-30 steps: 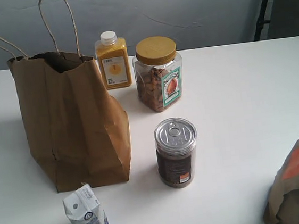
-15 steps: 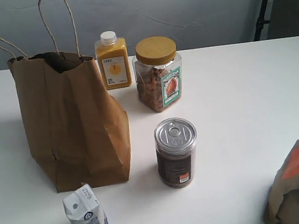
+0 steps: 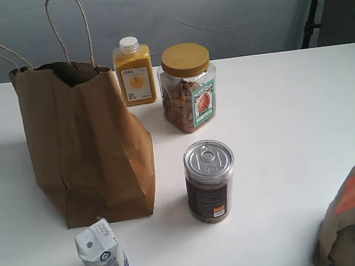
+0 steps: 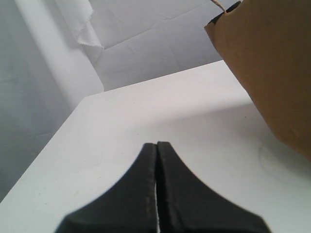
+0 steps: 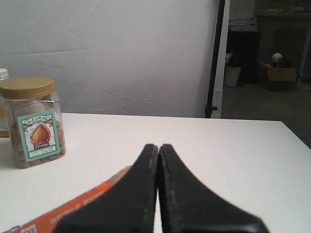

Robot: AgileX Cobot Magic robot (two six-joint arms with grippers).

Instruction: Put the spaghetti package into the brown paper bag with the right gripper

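Tall creased brown paper bag (image 3: 87, 149), twine loop handles, at 10 o'clock from cylindrical pull-tab metal can (image 3: 210, 180). Matte black tapered left gripper (image 4: 156, 145) and right gripper (image 5: 158, 145), both clenched, empty.

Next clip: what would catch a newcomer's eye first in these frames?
The tall, creased brown paper bag, standing open on the left of the white table, dominates the exterior view. A yellow-lidded jar and a silver-topped can stand to its right. In the wrist views the left hand and the right hand each have their fingers pressed shut on nothing, and the spaghetti package shows in the exterior and right wrist views.
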